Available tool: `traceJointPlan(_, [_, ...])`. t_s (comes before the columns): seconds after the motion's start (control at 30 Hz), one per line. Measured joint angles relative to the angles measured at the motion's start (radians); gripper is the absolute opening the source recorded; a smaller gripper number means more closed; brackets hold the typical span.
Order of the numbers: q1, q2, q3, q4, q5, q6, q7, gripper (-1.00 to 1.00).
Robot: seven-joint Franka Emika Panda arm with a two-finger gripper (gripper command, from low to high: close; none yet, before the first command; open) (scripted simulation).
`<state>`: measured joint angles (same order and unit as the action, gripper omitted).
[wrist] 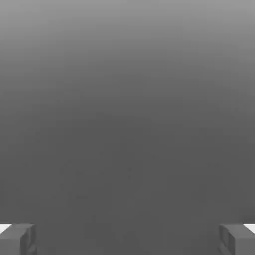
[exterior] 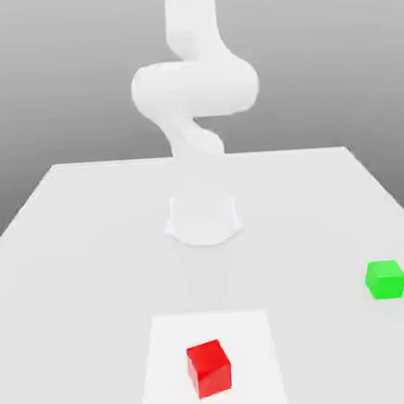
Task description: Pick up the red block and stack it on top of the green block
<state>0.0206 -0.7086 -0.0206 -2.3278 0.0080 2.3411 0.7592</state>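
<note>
A red block (exterior: pixel 208 367) rests on a lighter white square patch (exterior: pixel 165 367) near the table's front edge, slightly toward the exterior view's left of centre. A green block (exterior: pixel 385 279) sits on the table at the exterior view's right, farther back than the red one. The white arm (exterior: pixel 193 88) rises from its base (exterior: pixel 203 219) at mid-table and bends upward out of the picture. In the hand view my gripper (wrist: pixel 127 239) is open: the two grey fingertips (wrist: pixel 19 239) stand far apart with plain grey background between them and nothing held.
The white table (exterior: pixel 82 246) stretches from the back edge to the front, with its side edges slanting outward. The arm's base stands behind both blocks.
</note>
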Motion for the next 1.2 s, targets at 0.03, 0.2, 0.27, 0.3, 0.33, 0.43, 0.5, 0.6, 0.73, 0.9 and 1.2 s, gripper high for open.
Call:
traceJointPlan(0.03, [0.008,0.039,-0.009,-0.012,0.004,0.018,-0.018,0.0])
traceJointPlan(0.2, [0.045,0.224,-0.046,-0.068,0.023,0.101,-0.102,0.0])
traceJointPlan(0.27, [0.057,0.297,-0.057,-0.09,0.031,0.133,-0.136,0.0])
traceJointPlan(0.3, [0.062,0.333,-0.062,-0.101,0.035,0.149,-0.153,0.0])
traceJointPlan(0.33, [0.067,0.369,-0.067,-0.112,0.039,0.166,-0.17,0.0])
traceJointPlan(0.43, [0.078,0.478,-0.077,-0.145,0.051,0.214,-0.22,0.0])
traceJointPlan(0.5, [0.083,0.551,-0.082,-0.167,0.056,0.247,-0.252,0.0])
traceJointPlan(0.6, [0.085,0.659,-0.083,-0.2,0.058,0.296,-0.294,0.0])
traceJointPlan(0.73, [0.084,0.802,-0.086,-0.244,0.039,0.362,-0.337,0.0])
traceJointPlan(0.9, [0.065,0.982,-0.062,-0.237,0.065,0.497,-0.374,0.0])
traceJointPlan(1.2, [0.052,1.038,-0.047,-0.229,0.076,0.543,-0.382,-1.0])
